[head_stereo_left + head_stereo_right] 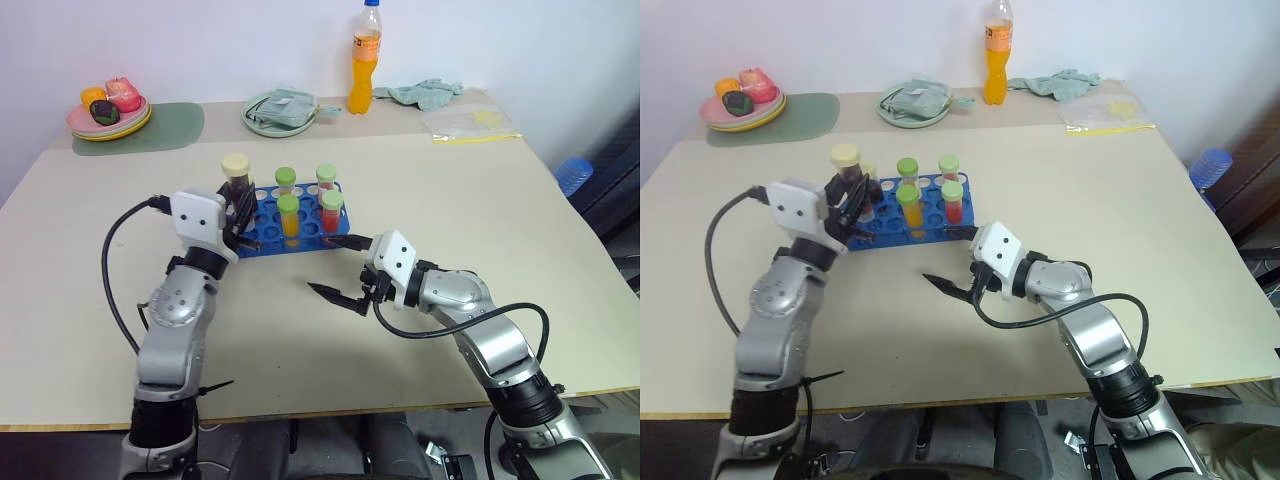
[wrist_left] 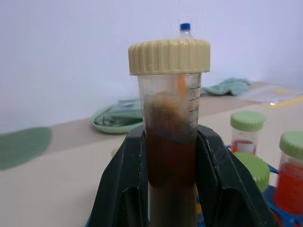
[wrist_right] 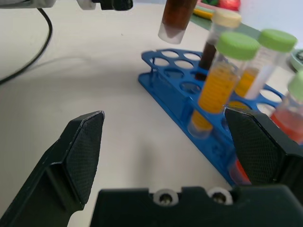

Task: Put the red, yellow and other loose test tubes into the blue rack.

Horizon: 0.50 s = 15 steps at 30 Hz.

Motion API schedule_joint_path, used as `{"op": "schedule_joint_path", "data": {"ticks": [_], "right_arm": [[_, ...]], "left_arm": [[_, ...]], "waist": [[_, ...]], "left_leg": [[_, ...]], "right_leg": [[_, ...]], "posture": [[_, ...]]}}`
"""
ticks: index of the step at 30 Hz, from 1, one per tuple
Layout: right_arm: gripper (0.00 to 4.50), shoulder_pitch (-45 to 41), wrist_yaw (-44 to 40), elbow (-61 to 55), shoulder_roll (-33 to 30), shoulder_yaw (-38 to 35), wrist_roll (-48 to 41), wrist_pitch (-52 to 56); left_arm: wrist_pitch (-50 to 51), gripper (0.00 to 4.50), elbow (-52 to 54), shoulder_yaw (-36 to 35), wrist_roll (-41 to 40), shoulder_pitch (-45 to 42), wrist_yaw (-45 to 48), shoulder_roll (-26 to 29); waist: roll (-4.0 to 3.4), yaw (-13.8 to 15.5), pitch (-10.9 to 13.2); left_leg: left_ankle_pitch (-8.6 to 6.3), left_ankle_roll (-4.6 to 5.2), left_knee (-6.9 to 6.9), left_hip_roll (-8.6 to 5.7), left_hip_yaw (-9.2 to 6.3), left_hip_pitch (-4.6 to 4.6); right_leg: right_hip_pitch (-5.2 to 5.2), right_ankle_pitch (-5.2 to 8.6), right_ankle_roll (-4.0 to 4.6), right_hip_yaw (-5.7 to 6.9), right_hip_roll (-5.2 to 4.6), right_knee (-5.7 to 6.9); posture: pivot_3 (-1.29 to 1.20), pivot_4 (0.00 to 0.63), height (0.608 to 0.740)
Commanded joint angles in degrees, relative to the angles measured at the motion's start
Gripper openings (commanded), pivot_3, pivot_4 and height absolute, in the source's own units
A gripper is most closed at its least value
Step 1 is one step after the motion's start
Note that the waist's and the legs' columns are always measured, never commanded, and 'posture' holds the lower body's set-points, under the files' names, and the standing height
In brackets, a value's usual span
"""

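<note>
My left gripper (image 1: 238, 208) is shut on a dark brown tube with a cream cap (image 2: 169, 94) and holds it upright. In the right wrist view the tube's bottom (image 3: 173, 21) hangs above the holes at the left end of the blue rack (image 1: 305, 241). Several green-capped tubes stand in the rack, among them a yellow one (image 1: 289, 218) and a red one (image 1: 331, 211). Another cream-capped dark tube (image 3: 218, 35) stands behind them. My right gripper (image 1: 324, 265) is open and empty just in front of the rack, above the table.
Along the far edge stand a tall orange drink bottle (image 1: 366, 60), a plate of toy food (image 1: 108, 118) on a green mat, a green dish (image 1: 280, 112), a crumpled cloth (image 1: 425, 93) and a plastic bag (image 1: 470, 122). A blue object (image 1: 573, 175) lies off the table's right side.
</note>
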<state>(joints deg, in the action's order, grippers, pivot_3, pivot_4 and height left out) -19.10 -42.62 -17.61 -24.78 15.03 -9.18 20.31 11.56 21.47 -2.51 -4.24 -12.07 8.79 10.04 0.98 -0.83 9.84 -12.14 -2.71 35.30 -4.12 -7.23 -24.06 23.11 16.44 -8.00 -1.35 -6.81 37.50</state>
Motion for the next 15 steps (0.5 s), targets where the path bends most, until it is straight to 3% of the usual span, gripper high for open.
{"op": "schedule_joint_path", "data": {"ticks": [1, 15], "right_arm": [[4.50, 0.5, 1.0, -1.6, -0.2, -1.4, 0.2, -1.3], [4.50, 1.5, 3.2, -2.5, 0.8, -0.6, 1.1, -1.1]], "left_arm": [[-3.2, 0.74, -1.5, 0.0, 4.4, 0.9, -3.9, -0.5], [-10.4, 0.74, -15.0, 2.7, 4.6, -3.6, -2.2, -2.2]], "waist": [[0.00, 0.1, 0.0], [0.00, 0.1, 0.0]], "left_leg": [[0.00, 0.00, 0.00, 0.00, 0.01, 0.01], [0.00, 0.00, 0.03, -0.01, -0.02, 0.01]], "right_leg": [[0.00, 0.00, 0.00, 0.00, 0.00, 0.00], [-0.07, 0.00, -0.01, 0.05, 0.00, -0.04]], "posture": [[0.00, 0.150, 0.740], [0.00, 0.150, 0.740]]}}
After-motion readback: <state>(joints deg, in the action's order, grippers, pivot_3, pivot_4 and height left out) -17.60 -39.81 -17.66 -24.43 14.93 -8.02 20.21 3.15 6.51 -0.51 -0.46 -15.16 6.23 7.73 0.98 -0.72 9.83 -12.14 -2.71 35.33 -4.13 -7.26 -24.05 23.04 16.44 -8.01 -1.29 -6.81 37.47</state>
